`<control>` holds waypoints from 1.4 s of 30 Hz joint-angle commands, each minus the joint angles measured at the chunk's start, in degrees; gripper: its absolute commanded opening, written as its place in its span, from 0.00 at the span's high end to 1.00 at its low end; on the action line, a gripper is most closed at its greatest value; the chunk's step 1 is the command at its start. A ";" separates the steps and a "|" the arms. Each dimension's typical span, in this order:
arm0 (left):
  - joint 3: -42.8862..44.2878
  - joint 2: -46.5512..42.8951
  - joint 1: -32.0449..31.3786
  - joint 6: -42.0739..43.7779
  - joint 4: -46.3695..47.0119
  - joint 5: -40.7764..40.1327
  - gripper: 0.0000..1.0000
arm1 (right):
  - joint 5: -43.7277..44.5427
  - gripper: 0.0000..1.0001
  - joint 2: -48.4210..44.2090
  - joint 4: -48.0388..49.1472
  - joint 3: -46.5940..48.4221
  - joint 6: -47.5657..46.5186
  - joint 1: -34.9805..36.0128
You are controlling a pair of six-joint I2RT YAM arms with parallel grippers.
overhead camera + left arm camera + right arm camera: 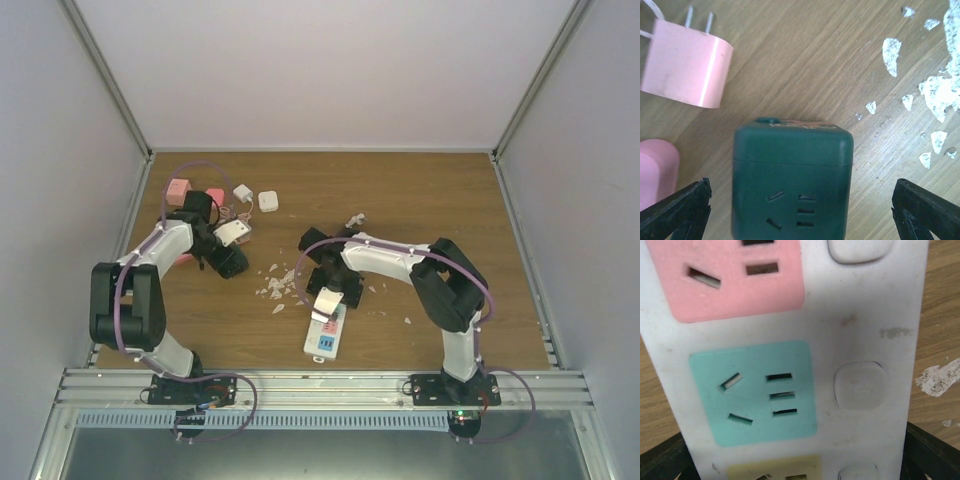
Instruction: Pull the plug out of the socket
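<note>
The socket (326, 338), a long white power strip, lies near the table's front middle. In the right wrist view the socket (860, 330) shows pink, teal and yellow outlet faces, all empty, with white switches beside them. My right gripper (325, 292) grips it, and in its wrist view the gripper (795, 452) is closed on the strip with one finger on each side. My left gripper (800, 202) is open, with a dark green cube socket (792, 185) between its fingers. A pink plug (687, 65) lies loose beside it, prongs bare.
White paper scraps (275, 287) are scattered mid-table and show in the left wrist view (940, 95). Two white adapters (256, 197) and pink cubes (180, 188) lie at the back left. Another pink object (657, 170) sits by my left finger. Walls enclose the table.
</note>
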 commanded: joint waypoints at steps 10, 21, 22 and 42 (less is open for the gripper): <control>5.75 -8.78 0.31 0.79 -0.98 1.81 0.01 | -6.78 0.40 5.96 -6.09 5.57 25.94 -5.43; 9.14 -8.16 0.31 -0.95 -1.63 5.95 0.01 | -7.37 0.41 9.32 -3.92 7.91 36.58 -19.14; 9.49 -8.04 0.28 -1.05 -1.78 6.27 0.01 | -7.50 0.41 9.98 -3.80 8.70 37.64 -20.65; 11.65 -7.44 0.00 -2.05 -0.99 8.35 0.01 | -1.40 0.47 22.60 2.37 21.54 63.85 -48.46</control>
